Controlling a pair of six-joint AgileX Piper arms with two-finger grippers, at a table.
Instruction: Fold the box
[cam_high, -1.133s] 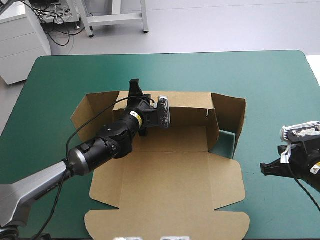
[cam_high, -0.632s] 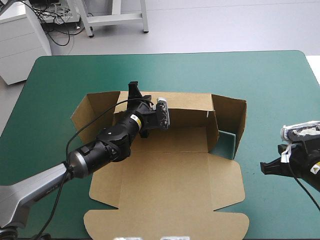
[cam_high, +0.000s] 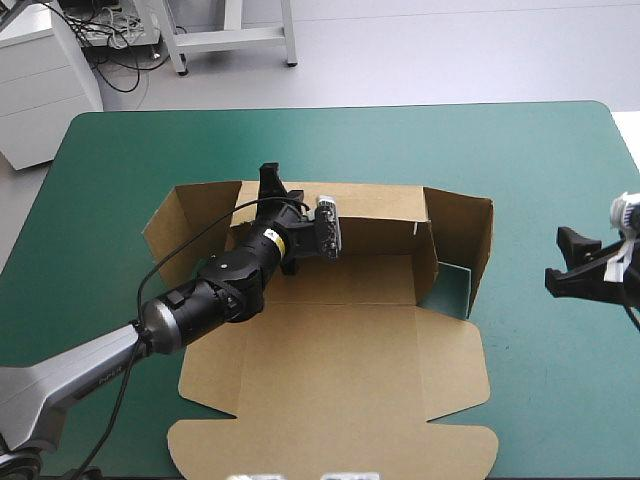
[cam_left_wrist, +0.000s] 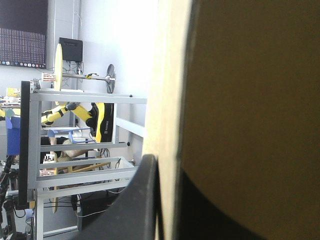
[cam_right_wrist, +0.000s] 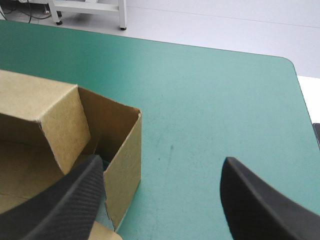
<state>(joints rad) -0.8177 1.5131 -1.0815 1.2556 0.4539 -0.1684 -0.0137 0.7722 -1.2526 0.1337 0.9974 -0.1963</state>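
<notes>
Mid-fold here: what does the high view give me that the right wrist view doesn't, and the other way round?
Only the high view: the whole box, its lid flat toward the near edge, and the left hand pinching the far wall. Only the right wrist view: the outer face of the right end wall, close up. Both: that end wall standing, the teal-green table, and the right hand open, off to the box's right, holding nothing.

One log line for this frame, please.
box: far wall raised, lid flat | left gripper: shut on far wall | right gripper: open, right of box
</notes>
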